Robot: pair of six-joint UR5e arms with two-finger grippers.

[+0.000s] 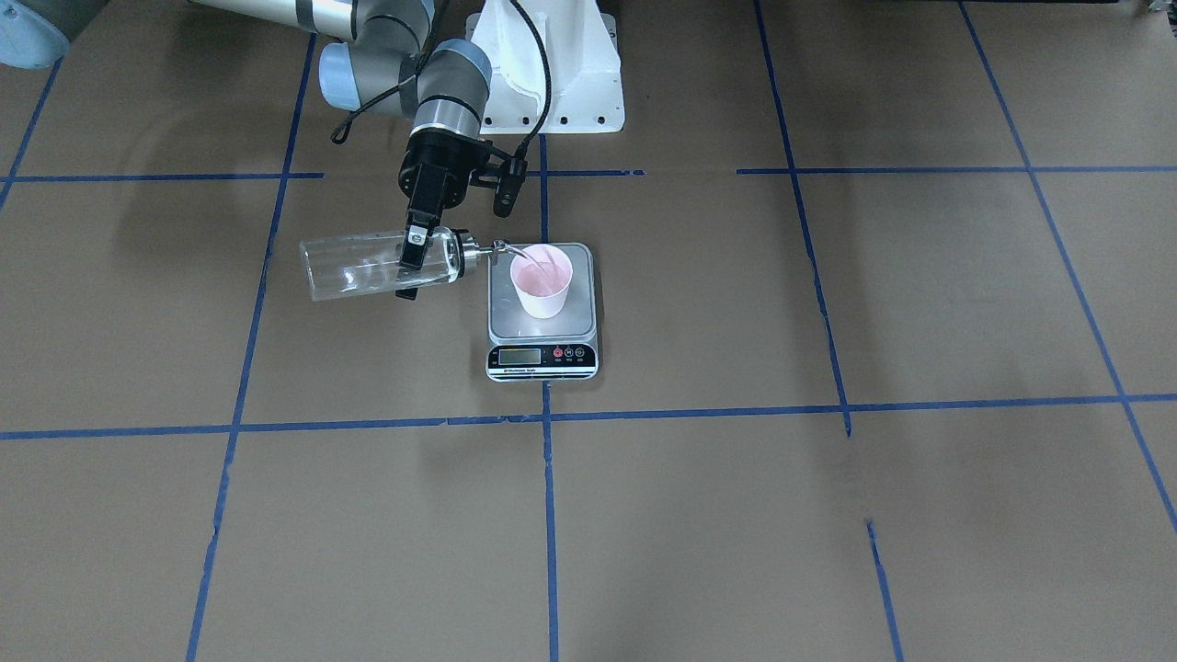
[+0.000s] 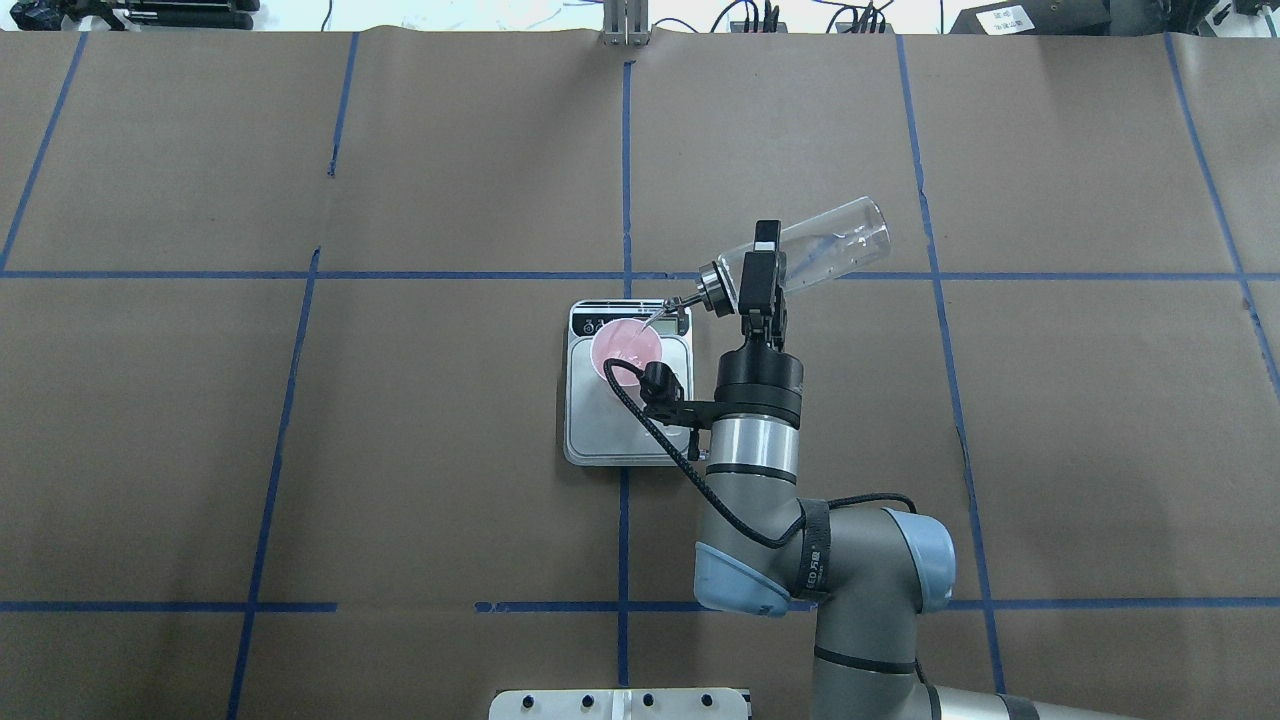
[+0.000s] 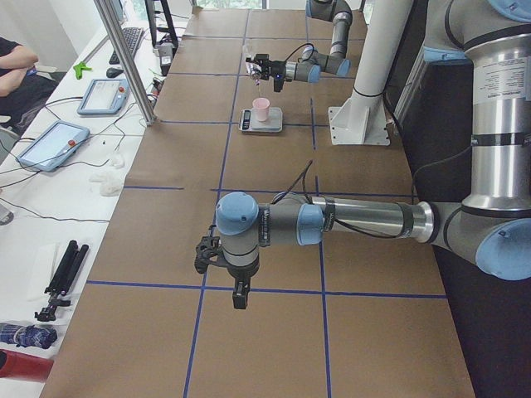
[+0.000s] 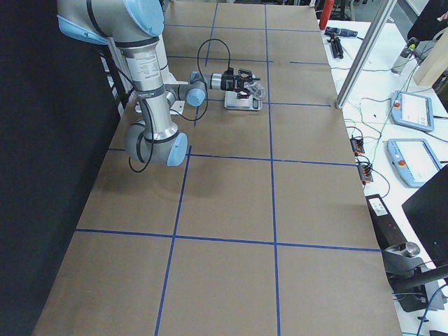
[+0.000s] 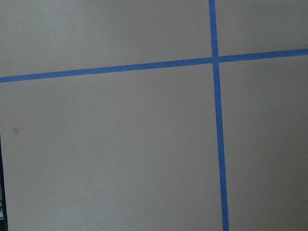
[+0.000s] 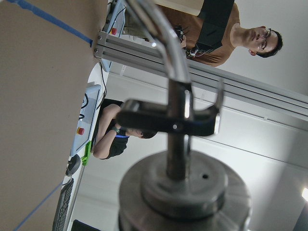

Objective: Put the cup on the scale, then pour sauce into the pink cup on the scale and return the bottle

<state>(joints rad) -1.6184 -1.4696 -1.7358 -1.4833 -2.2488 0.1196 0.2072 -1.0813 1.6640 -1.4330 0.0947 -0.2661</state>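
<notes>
The robot's right gripper [image 1: 411, 265] has its two fingers clamped across the clear glass bottle [image 1: 354, 267], near the neck, and holds it in the air tipped almost level. The silver spout [image 1: 487, 248] reaches just over the rim of the pink cup [image 1: 542, 283]. The cup stands upright on the steel platform of the scale [image 1: 504, 320], inside its edges. A faint clear thread of sauce [image 1: 531, 258] seems to arc from the spout into the cup (it is thin and hard to be sure of).

As I judge it, the first step is done: the cup is on the scale. The pour is under way. What is left is to right the bottle and set it back on the table [image 1: 828, 515]. How much has gone in I cannot tell, since the display is too small to read.

Room is generous. Nothing else shows on the brown paper near the scale, and the bottle's base juts out to the robot's right over open table. The tight spot is the spout at the cup's rim, where a nudge could tip a light cup. The left gripper [image 3: 239, 294] hangs over the table well apart from all this. Whether its fingers are apart or together I cannot tell.
</notes>
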